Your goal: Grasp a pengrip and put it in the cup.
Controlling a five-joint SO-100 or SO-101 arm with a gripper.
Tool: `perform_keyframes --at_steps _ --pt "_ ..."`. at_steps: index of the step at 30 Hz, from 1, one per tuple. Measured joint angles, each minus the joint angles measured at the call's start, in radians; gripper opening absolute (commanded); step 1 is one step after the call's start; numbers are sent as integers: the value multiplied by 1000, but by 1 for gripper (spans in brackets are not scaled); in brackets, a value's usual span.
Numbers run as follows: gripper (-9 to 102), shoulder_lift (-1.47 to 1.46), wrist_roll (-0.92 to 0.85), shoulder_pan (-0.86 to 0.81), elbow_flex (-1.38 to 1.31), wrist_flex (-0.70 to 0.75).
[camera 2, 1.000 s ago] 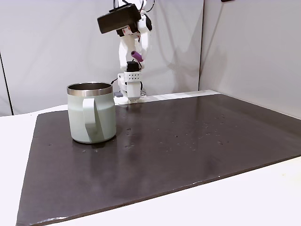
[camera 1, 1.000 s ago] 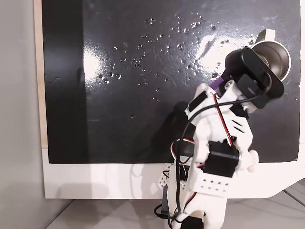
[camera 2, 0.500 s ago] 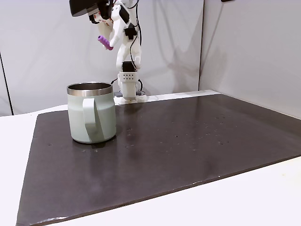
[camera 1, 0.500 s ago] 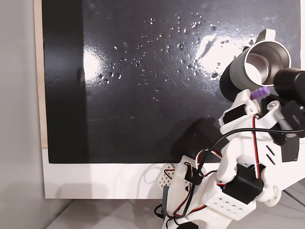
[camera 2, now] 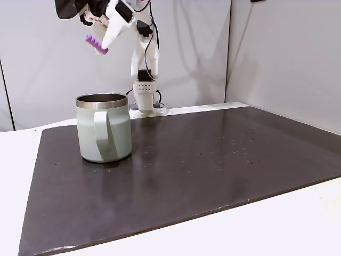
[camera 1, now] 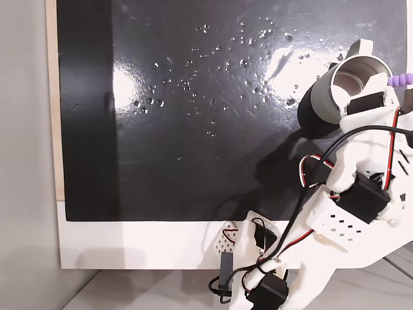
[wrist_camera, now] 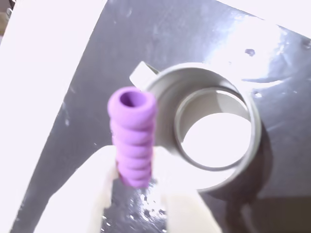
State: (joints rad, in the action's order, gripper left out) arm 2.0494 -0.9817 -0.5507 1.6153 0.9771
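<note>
Pinched between my two white fingers [wrist_camera: 102, 194] was the pengrip [wrist_camera: 133, 141], held by its lower end with the open bore pointing up toward the wrist camera. My gripper [camera 2: 104, 44] hung high above the mat [camera 2: 213, 160], up and a little left of the cup [camera 2: 103, 128] in the low fixed view. In the wrist view the pengrip sat over the cup's left rim [wrist_camera: 163, 92], beside the handle stub, not over the shiny bottom.

That offset was the main risk as I judged it. Letting go there could drop the pengrip onto the rim, and soft ribbed rubber bounces; it might land outside on the mat or roll off. My hold was also shallow, on the lower ribs alone, so a jerk could tip it or let it slip early. Dropping from that height would add scatter.

Room was generous. Nothing stood near the cup, and the mat lay bare to the right and the near side. In the top fixed view the cup [camera 1: 352, 81] sat near the mat's far right corner, and the pengrip [camera 1: 400, 80] showed at that frame's right edge, so I could not judge the space beyond.
</note>
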Motion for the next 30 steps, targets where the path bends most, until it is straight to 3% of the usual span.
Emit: perform_keyframes --at_steps 8,17,22,30 --pt "0 -26 95 26 218 -227" --pt "0 -41 98 32 281 -268" --pt "26 -41 97 32 282 -268" --pt "31 -43 95 23 282 -268"
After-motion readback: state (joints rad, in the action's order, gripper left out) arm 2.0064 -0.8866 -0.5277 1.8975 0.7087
